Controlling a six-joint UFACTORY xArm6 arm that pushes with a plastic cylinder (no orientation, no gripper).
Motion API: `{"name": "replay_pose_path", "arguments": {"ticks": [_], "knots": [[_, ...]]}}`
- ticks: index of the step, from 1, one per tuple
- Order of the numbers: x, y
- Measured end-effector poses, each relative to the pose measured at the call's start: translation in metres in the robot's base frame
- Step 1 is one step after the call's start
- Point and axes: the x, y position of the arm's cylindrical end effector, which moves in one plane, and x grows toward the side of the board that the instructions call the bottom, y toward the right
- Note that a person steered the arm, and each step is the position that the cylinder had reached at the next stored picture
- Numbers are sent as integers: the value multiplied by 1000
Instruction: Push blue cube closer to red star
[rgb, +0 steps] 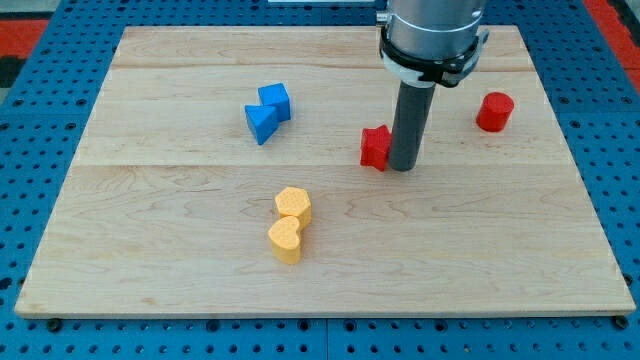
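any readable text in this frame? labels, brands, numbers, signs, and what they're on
None. No text, number or logo shows on the board, the blue cube, the other blue block, the red star, the red cylinder, the two yellow blocks or the arm's rod, whose tip sits just right of the red star.

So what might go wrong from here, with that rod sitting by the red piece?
My tip sits right against the red star, so moving off could knock it away. The blue cube touches another blue block, which may get dragged along. Pushed off-centre, the cube could veer aside.
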Motion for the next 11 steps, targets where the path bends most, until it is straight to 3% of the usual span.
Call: {"name": "replay_pose_path", "arguments": {"ticks": [2,4,5,7,8,9,11], "knots": [[-22,-7],[-91,3],[-104,-13],[-137,-102],[-142,-153],[-122,-192],[-118,-153]]}}
